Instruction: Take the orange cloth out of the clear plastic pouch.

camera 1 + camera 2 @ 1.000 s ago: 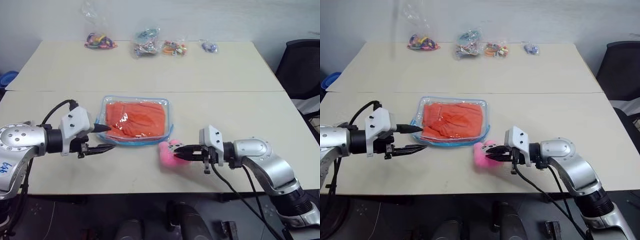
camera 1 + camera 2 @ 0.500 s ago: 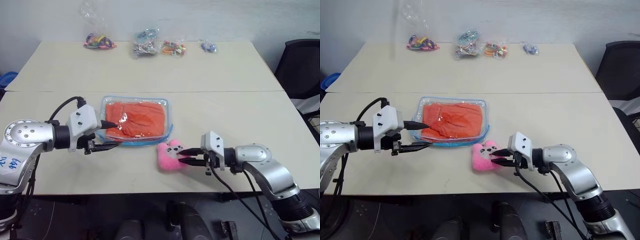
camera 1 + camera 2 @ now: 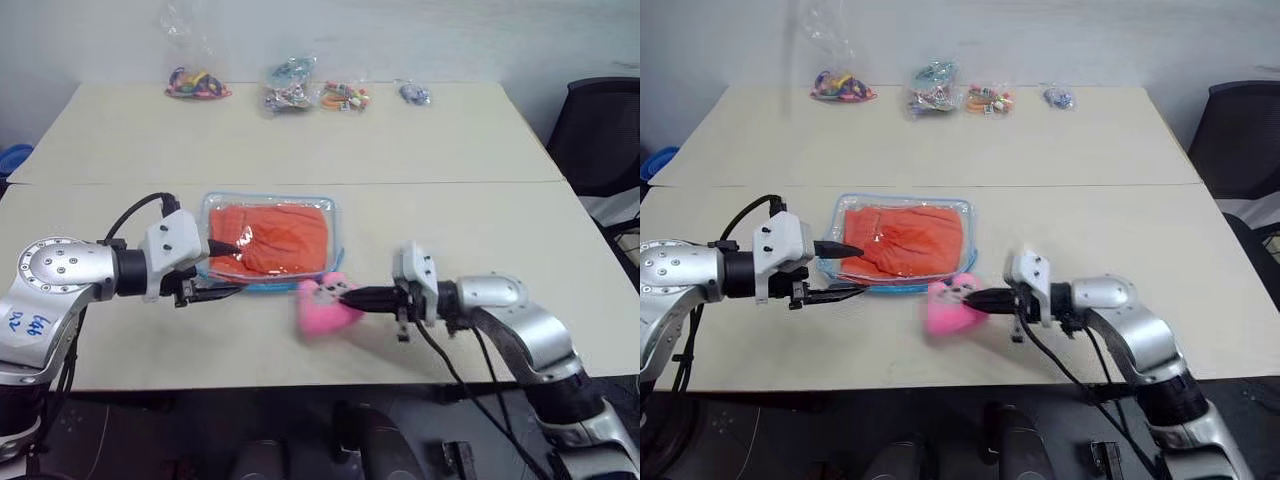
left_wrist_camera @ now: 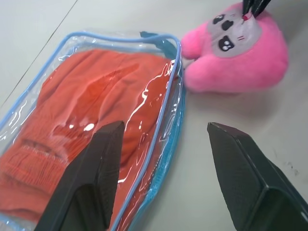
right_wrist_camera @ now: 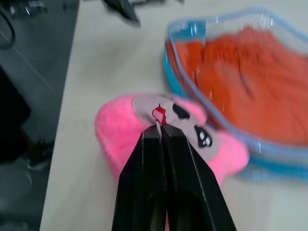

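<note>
Since a second ago, right gripper point(image 5: 161, 126) pinched shut on plush charm point(image 3: 322, 305); left gripper point(image 3: 226, 269) wide. Soft cloth point(image 3: 272, 236), slippery pouch point(image 3: 268, 285): better gripped at trim.

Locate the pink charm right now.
In the left eye view the charm lies on the near table, centre, at the pouch's near right corner, with the shut right gripper at its face.

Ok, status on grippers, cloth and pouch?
Left gripper open at pouch edge. Right gripper shut, tips on pink charm. Orange cloth inside pouch.
</note>
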Action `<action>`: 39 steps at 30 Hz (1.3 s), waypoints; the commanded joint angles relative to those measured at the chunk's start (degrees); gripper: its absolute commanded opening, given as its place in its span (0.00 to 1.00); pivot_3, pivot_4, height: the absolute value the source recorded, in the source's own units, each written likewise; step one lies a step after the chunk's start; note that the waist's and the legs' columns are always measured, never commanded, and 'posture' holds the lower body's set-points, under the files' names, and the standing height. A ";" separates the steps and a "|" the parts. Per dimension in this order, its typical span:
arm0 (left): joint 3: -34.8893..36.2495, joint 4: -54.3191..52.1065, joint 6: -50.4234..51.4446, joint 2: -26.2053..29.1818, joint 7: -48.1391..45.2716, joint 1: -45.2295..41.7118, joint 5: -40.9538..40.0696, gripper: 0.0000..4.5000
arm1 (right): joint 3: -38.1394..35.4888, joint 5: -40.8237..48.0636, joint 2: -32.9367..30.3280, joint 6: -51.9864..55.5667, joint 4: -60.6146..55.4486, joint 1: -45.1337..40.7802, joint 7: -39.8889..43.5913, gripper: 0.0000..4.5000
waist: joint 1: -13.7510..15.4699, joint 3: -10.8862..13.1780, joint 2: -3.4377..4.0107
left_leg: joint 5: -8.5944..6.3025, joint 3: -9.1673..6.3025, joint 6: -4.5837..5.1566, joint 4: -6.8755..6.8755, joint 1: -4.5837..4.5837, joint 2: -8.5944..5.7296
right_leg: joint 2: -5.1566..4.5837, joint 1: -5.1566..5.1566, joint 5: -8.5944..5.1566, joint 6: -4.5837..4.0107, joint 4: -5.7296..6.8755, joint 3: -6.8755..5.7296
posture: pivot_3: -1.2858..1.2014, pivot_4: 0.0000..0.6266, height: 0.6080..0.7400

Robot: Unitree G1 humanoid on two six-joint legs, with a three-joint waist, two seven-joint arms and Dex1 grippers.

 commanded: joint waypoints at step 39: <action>-30.05 7.01 -4.42 -11.67 -6.68 -13.28 16.08 0.65 | 1.28 -11.13 -9.49 -4.37 -4.54 -4.75 -5.36 0.50 | 0.19 0.00 0.00 | -0.04 -0.08 0.07 0.16 -0.13 -0.07 | 0.02 0.02 0.02 0.06 -0.10 -0.01 | 0.52 0.24 1.00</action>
